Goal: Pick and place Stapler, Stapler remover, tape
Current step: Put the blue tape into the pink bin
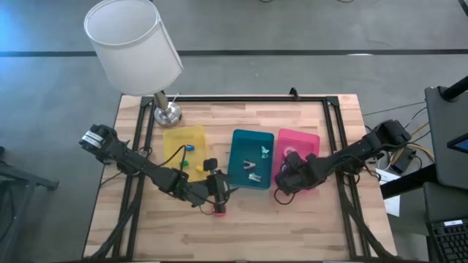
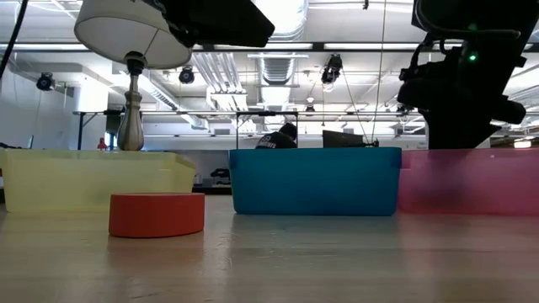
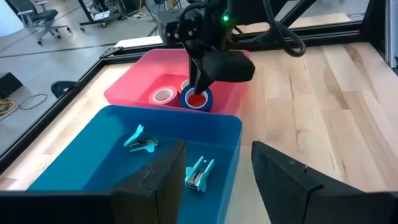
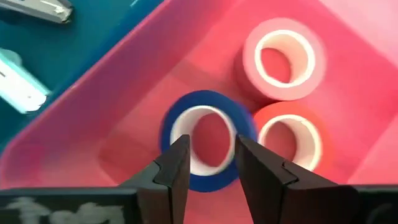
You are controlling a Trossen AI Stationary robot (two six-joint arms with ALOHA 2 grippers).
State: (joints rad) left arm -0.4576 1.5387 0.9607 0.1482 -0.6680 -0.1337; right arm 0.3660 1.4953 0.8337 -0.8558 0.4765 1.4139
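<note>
Three tape rolls lie flat in the pink tray: a blue one, a pink one and a red one. My right gripper points down over the blue roll's open centre, with a gap between its fingers. Another red roll lies flat on the table before the trays. My left gripper hovers open over that roll, near the teal tray's near wall, holding nothing. Two teal staple removers lie in the teal tray. My right gripper comes at the blue roll from above, and its fingertips stand over the roll's white inner rim. Whether they touch the rim cannot be told. The roll lies flat on the tray floor.
A yellow tray with small things in it stands left of the teal tray. A lamp with a white shade stands at the table's far left corner. Bare wood lies along the near edge and to the right of the pink tray.
</note>
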